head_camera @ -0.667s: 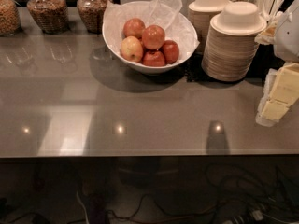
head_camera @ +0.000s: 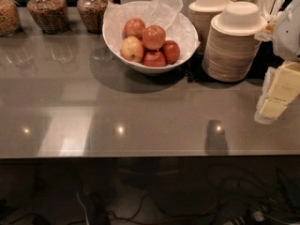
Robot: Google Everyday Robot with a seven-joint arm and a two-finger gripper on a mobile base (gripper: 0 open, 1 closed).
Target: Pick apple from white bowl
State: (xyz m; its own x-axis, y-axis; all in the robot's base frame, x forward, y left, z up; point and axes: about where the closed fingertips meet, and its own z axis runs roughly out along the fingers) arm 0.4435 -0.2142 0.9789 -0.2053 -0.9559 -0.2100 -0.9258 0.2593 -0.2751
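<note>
The white bowl (head_camera: pixel 140 67), lined with crinkled white paper, stands at the back middle of the grey table. It holds a pile of several apples. The apple (head_camera: pixel 154 37), round and orange-red, lies on top of the pile. A pale yellow-blushed apple (head_camera: pixel 132 48) lies to its left, and smaller darker red apples (head_camera: pixel 171 51) lie around it. My gripper (head_camera: pixel 275 95), pale yellow and white, hangs at the right edge of the view, well above the table. It is far to the right of the bowl and lower in the view, and nothing shows in it.
Two stacks of beige disposable bowls (head_camera: pixel 232 46) stand right of the white bowl, between it and my gripper. Glass jars of grains (head_camera: pixel 45 11) line the back left. Utensils (head_camera: pixel 267 1) stand at the back right. The table's front edge (head_camera: pixel 140 156) runs across the view.
</note>
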